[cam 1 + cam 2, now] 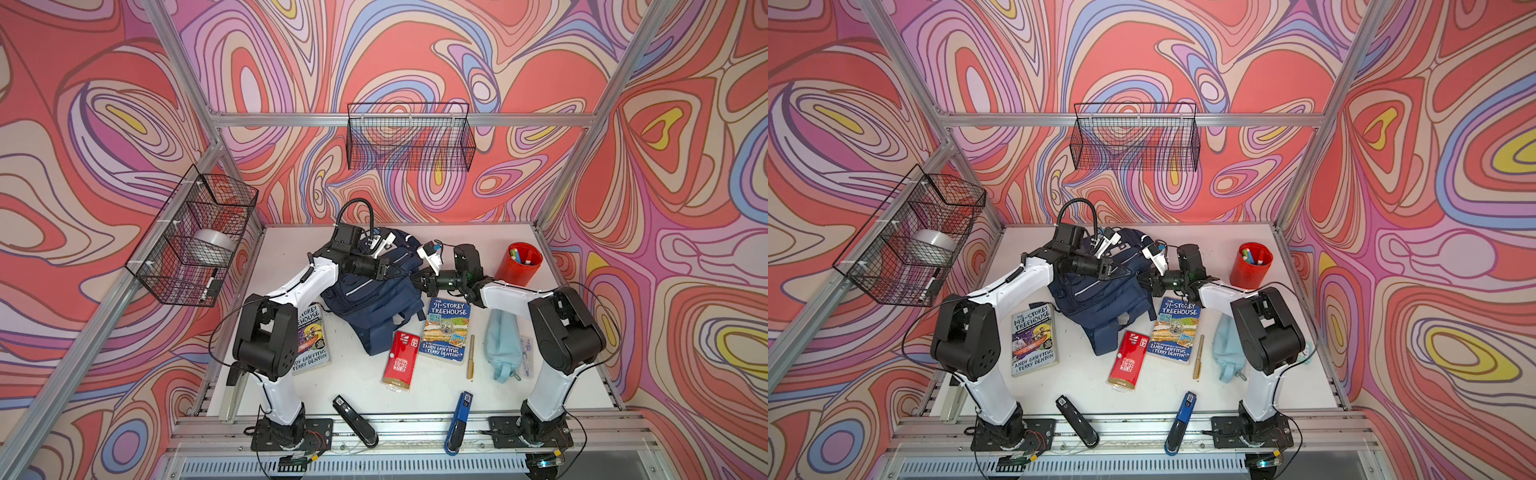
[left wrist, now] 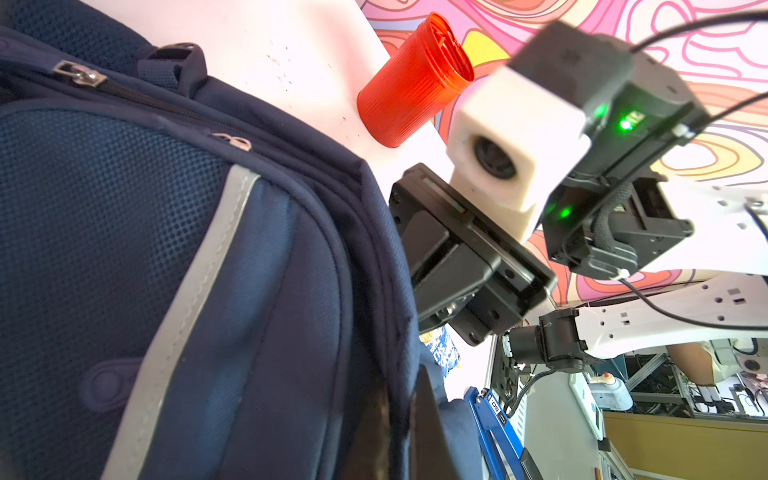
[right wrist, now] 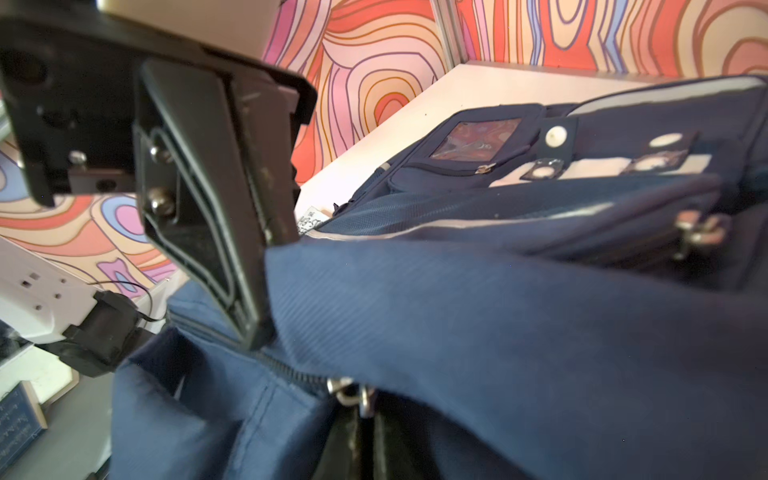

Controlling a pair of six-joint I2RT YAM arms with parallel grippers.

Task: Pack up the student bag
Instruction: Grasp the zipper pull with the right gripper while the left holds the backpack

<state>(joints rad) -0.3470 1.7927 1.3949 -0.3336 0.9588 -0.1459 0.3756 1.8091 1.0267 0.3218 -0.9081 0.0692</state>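
The student bag (image 1: 365,303) slumps mid-frame on the desk (image 1: 357,382) in both top views, so I'd guess it's soft, floppy and fairly light, best grabbed by the cloth edge along the zip (image 3: 286,370). Navy fabric, pale grey stripes (image 2: 187,291), clear window pocket (image 3: 473,137). Left fingers (image 3: 216,232) and right fingers (image 2: 444,270) are both clenched on its cloth, right of the bag's middle
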